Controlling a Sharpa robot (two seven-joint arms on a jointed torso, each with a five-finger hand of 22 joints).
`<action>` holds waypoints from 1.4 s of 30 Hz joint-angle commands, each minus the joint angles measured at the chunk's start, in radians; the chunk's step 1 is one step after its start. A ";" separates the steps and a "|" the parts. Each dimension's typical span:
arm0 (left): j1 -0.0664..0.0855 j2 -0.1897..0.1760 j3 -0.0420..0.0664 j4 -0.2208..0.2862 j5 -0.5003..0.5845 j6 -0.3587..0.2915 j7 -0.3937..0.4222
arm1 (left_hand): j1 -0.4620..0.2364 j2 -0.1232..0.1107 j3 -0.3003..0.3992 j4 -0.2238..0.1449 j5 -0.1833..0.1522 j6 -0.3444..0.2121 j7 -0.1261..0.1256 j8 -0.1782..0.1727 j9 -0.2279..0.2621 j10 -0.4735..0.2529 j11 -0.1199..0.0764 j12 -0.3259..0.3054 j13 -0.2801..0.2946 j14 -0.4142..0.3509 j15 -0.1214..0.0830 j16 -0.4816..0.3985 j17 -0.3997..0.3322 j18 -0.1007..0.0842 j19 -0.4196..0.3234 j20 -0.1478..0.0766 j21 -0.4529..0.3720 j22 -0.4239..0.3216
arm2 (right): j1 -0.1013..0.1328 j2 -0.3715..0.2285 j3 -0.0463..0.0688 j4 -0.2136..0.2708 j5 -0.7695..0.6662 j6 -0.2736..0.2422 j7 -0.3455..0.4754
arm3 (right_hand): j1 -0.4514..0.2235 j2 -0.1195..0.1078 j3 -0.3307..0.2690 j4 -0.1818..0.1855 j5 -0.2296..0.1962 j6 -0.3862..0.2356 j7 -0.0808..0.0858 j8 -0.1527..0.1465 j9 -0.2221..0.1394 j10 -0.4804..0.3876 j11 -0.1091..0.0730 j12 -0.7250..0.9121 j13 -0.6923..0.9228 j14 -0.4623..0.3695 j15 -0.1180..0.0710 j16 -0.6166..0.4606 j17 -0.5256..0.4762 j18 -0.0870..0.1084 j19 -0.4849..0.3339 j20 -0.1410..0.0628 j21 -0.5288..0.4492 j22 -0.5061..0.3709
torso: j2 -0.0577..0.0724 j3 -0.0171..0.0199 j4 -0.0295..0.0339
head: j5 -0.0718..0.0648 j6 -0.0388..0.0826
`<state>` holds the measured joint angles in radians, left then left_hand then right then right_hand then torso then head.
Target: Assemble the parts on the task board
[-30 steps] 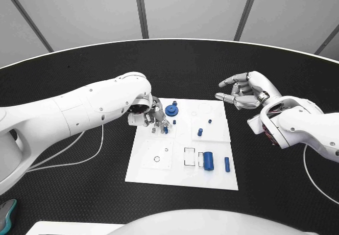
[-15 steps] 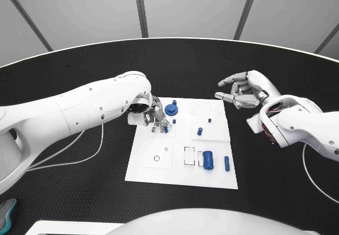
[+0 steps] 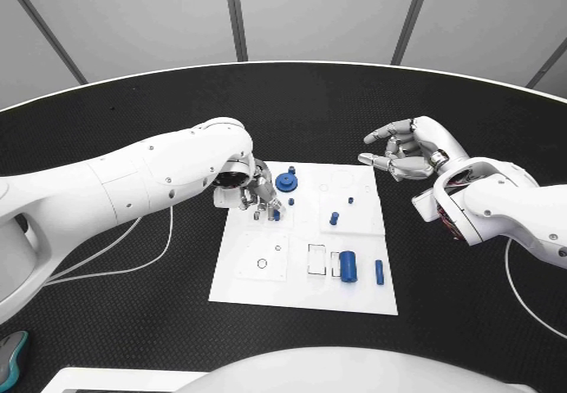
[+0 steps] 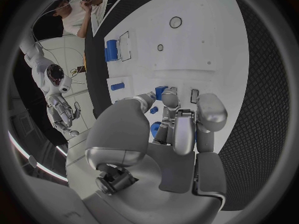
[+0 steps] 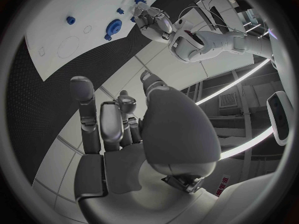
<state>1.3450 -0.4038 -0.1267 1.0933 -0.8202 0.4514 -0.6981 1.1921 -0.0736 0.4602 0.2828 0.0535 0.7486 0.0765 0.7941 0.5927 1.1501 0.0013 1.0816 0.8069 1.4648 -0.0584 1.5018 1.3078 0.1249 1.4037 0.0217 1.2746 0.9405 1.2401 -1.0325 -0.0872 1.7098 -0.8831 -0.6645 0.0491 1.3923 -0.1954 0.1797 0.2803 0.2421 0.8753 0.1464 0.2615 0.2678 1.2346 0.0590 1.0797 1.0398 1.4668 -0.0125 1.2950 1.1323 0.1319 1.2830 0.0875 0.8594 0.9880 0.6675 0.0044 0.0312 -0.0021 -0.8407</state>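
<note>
The white task board (image 3: 254,286) lies mid-table. My left hand (image 3: 254,196) hovers low over its far left corner; its fingertips (image 4: 163,98) are open around a small blue part (image 4: 161,90) (image 3: 275,215). Just beyond the hand stands a round blue part (image 3: 286,183) (image 5: 114,26). Three small blue pegs (image 3: 334,219) stand on the far half of the board. A thick blue cylinder (image 3: 349,268) (image 4: 112,50) and a thin blue bar (image 3: 379,273) lie near the board's right front. My right hand (image 3: 408,151) (image 5: 118,134) is raised beyond the board's far right corner, fingers apart, holding nothing.
Outlined slots (image 3: 317,259) and a ring mark (image 3: 261,265) show on the board's near half. White cables (image 3: 142,262) trail over the black table (image 3: 142,327) left of the board. A teal object (image 3: 10,360) lies at the near left edge.
The left hand has stayed still at the small part. The right hand has stayed still too.
</note>
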 commanded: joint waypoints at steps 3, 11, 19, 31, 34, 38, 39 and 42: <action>0.000 0.001 0.000 -0.001 0.007 0.004 -0.004 | 0.037 -0.011 0.078 -0.016 -0.002 -0.011 0.000 0.008 0.003 -0.010 -0.001 0.004 -0.006 0.064 -0.009 0.007 0.090 -0.015 -0.001 -0.001 0.007 0.003 | 0.000 0.000 0.000 0.001 0.000 0.000 0.000 | 0.006 0.001 -0.002 0.006 0.007 0.004 -0.001 0.004 -0.001 0.004 -0.002 -0.003 0.001 0.000 -0.007 -0.005 0.001 0.013 0.007 -0.003 -0.004 0.000 | -0.001 0.0006 -0.0001 | -0.001 -0.002; 0.000 0.000 0.000 -0.002 0.011 0.005 -0.003 | 0.048 -0.024 0.136 -0.032 -0.002 -0.015 0.001 0.010 0.006 -0.012 -0.001 0.004 -0.012 0.064 -0.009 0.007 0.091 -0.015 -0.001 -0.001 0.008 0.005 | 0.000 -0.001 0.000 0.002 0.000 0.002 -0.001 | 0.005 0.002 -0.002 0.007 0.008 0.005 -0.002 0.005 -0.001 0.006 -0.002 -0.001 0.002 0.001 -0.007 -0.006 0.002 0.013 0.010 -0.003 -0.004 0.001 | -0.001 0.0001 0.0004 | -0.003 -0.004; 0.000 -0.002 0.000 0.000 0.024 0.000 -0.002 | 0.054 -0.046 0.269 -0.093 0.001 -0.028 0.004 0.018 0.015 -0.016 0.000 0.000 -0.026 0.065 -0.008 0.008 0.094 -0.015 -0.003 0.000 0.010 0.008 | 0.000 -0.001 0.000 0.002 0.000 0.003 -0.001 | 0.005 0.003 -0.003 0.007 0.009 0.006 -0.002 0.006 -0.001 0.008 -0.002 0.001 0.003 0.002 -0.007 -0.005 0.004 0.013 0.011 -0.003 -0.003 0.002 | -0.002 -0.0005 0.0007 | -0.002 -0.005; 0.000 -0.022 0.000 0.013 0.103 -0.056 0.022 | -0.004 -0.071 0.434 -0.206 0.168 -0.030 0.010 0.063 0.051 0.006 0.003 0.015 -0.019 0.062 -0.005 0.003 0.080 -0.018 -0.001 0.008 0.021 0.025 | 0.000 0.000 0.000 -0.001 0.000 0.003 -0.002 | 0.005 0.003 -0.003 0.007 0.009 0.006 -0.002 0.006 -0.001 0.009 -0.002 0.003 0.005 0.002 -0.007 -0.005 0.003 0.013 0.011 -0.004 -0.003 0.002 | -0.002 -0.0003 0.0022 | 0.003 -0.006; 0.000 -0.032 0.000 0.023 0.129 -0.080 0.029 | -0.023 -0.078 0.449 -0.224 0.228 -0.022 0.007 0.071 0.056 0.017 0.002 0.024 -0.009 0.061 -0.007 0.001 0.074 -0.017 -0.001 0.008 0.022 0.025 | 0.000 0.000 0.000 -0.002 0.000 0.003 -0.002 | 0.005 0.003 -0.003 0.007 0.009 0.006 -0.002 0.006 -0.001 0.009 -0.002 0.003 0.005 0.002 -0.007 -0.005 0.003 0.013 0.011 -0.004 -0.003 0.002 | -0.003 0.0000 0.0019 | 0.005 -0.005; 0.000 -0.047 0.000 0.038 0.147 -0.106 0.037 | -0.034 -0.083 0.455 -0.234 0.257 -0.016 0.005 0.074 0.059 0.027 -0.001 0.032 0.001 0.061 -0.008 0.000 0.071 -0.018 -0.001 0.008 0.024 0.027 | 0.000 0.000 0.000 -0.003 0.000 0.003 -0.002 | 0.005 0.003 -0.003 0.007 0.009 0.006 -0.002 0.006 -0.001 0.010 -0.003 0.003 0.005 0.002 -0.008 -0.005 0.003 0.013 0.011 -0.004 -0.003 0.002 | -0.003 -0.0001 0.0017 | 0.007 -0.005; 0.000 -0.049 0.000 0.040 0.148 -0.109 0.038 | -0.037 -0.085 0.456 -0.237 0.269 -0.013 0.005 0.076 0.059 0.030 -0.001 0.035 0.004 0.061 -0.009 0.000 0.071 -0.017 -0.001 0.008 0.024 0.027 | 0.000 0.000 0.000 -0.003 0.000 0.003 -0.002 | 0.004 0.003 -0.003 0.007 0.009 0.006 -0.002 0.006 -0.001 0.010 -0.003 0.003 0.005 0.002 -0.008 -0.005 0.004 0.012 0.012 -0.004 -0.003 0.002 | -0.004 0.0001 0.0020 | 0.008 -0.006; 0.000 -0.060 0.000 0.052 0.152 -0.126 0.042 | -0.045 -0.091 0.460 -0.247 0.303 -0.006 0.002 0.079 0.061 0.037 -0.004 0.040 0.010 0.061 -0.011 -0.001 0.068 -0.017 -0.001 0.006 0.025 0.028 | 0.000 0.001 0.000 -0.003 0.000 0.003 -0.002 | 0.004 0.003 -0.003 0.007 0.009 0.006 -0.002 0.006 -0.001 0.010 -0.003 0.003 0.005 0.002 -0.008 -0.005 0.004 0.012 0.012 -0.004 -0.003 0.002 | -0.003 0.0005 0.0015 | 0.010 -0.007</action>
<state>1.3452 -0.4603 -0.1269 1.1418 -0.6680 0.3299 -0.6569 1.1567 -0.1654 0.7740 0.1866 0.3491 0.7377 0.0781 0.8680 0.6536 1.1797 -0.0051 1.1163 0.8155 1.4685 -0.0621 1.5056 1.3075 0.1250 1.4037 0.0217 1.2955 0.9679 1.2400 -1.0321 -0.0873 1.7068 -0.8831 -0.6611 0.0472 1.3922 -0.1954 0.1769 0.2831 0.2470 0.8753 0.1464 0.2615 0.2679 1.2382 0.0555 1.0802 1.0439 1.4667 -0.0125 1.2950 1.1356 0.1319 1.2865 0.0839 0.8594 0.9888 0.6643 0.0044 0.0329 0.0058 -0.8463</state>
